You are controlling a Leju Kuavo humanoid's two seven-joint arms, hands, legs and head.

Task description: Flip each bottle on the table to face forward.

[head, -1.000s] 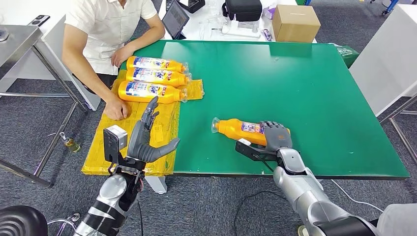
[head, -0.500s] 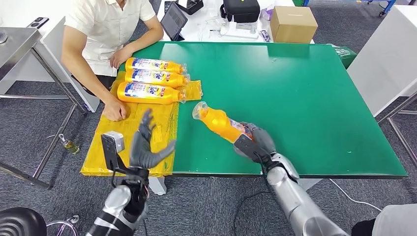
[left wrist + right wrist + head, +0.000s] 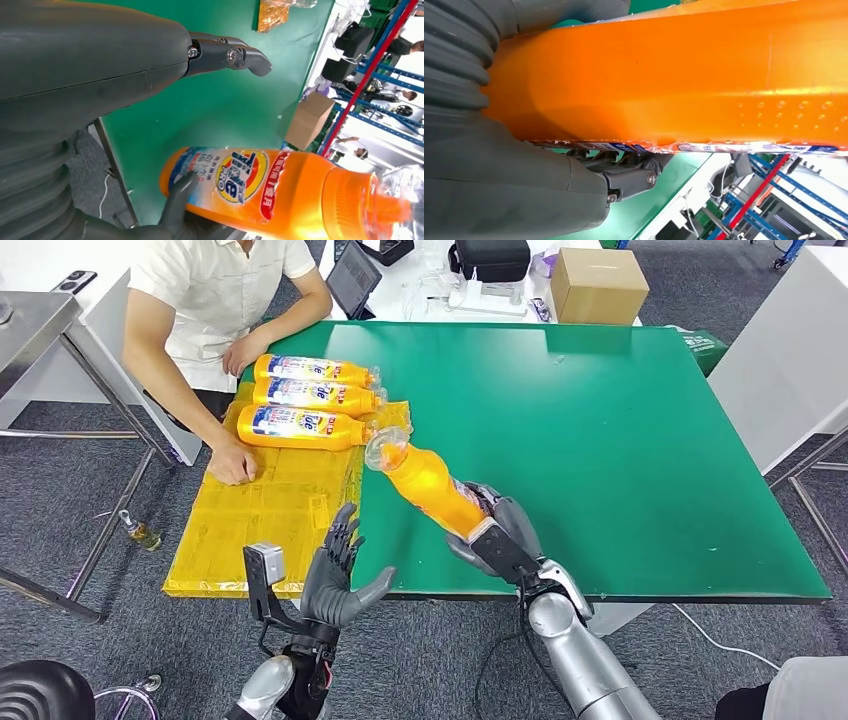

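I see the bottle lifted off the green counter, just left of centre in the head frame, tilted with its clear cap end toward the upper left and its base low in my right hand. That hand's fingers are wrapped around the base end, so the bottle is firmly held. In the right wrist picture the plain orange side of the bottle lies against the hand, with the label edge just under it. In the left wrist picture the label faces the camera.

My left hand hovers at lower left of centre, off the counter's near edge, fingers spread apart and holding nothing.

Three more bottles lie side by side at upper left on a yellow sheet, caps pointing right. A person sits at the counter's left corner, one hand resting on the sheet. A cardboard box stands beyond the counter's far edge.
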